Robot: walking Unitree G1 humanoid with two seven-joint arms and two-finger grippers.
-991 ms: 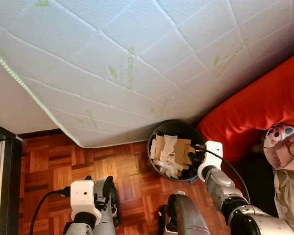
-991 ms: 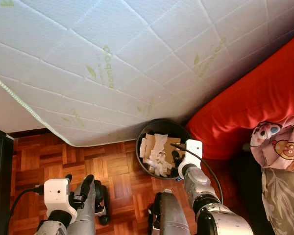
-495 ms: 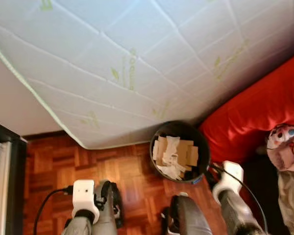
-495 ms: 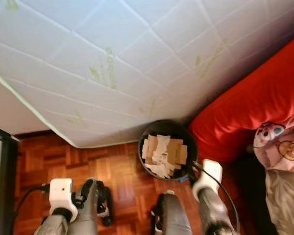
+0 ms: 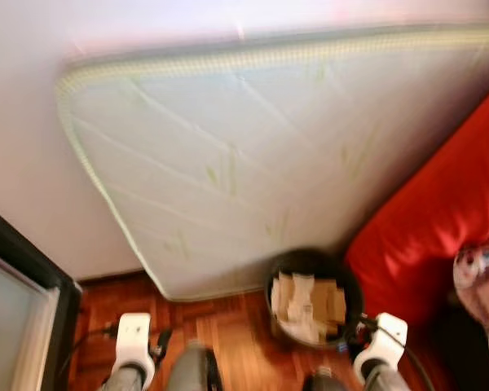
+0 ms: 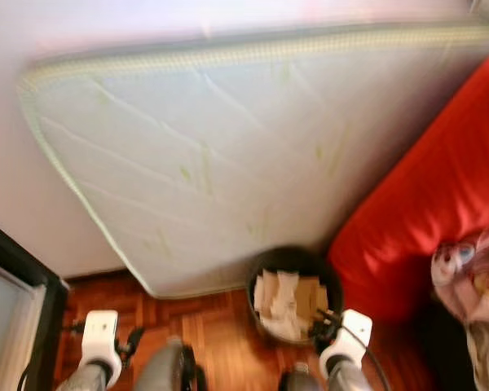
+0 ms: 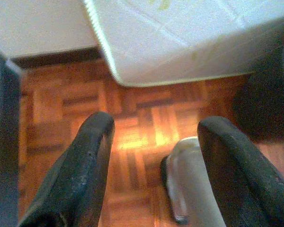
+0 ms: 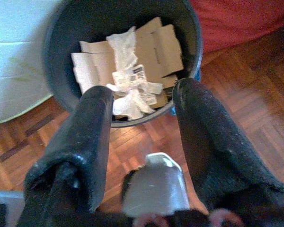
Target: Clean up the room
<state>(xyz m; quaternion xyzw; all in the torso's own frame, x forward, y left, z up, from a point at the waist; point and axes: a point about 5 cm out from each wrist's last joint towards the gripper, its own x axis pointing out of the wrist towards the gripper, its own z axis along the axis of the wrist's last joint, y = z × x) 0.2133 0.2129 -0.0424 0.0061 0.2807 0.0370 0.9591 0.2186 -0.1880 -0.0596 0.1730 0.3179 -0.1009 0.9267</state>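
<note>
A round black waste bin [image 5: 310, 297] stands on the parquet floor between the leaning mattress and the red pillow, holding cardboard pieces and crumpled paper [image 8: 132, 80]. My right gripper [image 8: 139, 101] is open and empty, held just short of the bin's near rim [image 8: 132, 120]. Its wrist [image 5: 383, 342] shows low on the right, beside the bin. My left gripper [image 7: 154, 130] is open too, empty, over bare parquet near the mattress corner. Its wrist [image 5: 133, 342] shows low on the left.
A white quilted mattress [image 5: 253, 155] leans against the wall behind the bin. The red pillow [image 5: 440, 220] fills the right side, with patterned bedding beside it. A dark door frame [image 5: 24, 277] stands at the left. Parquet floor [image 7: 137, 127] lies between.
The camera has tilted up and the picture is blurred, so the mattress top and wall now show. My right gripper has drawn back from over the bin to its near side.
</note>
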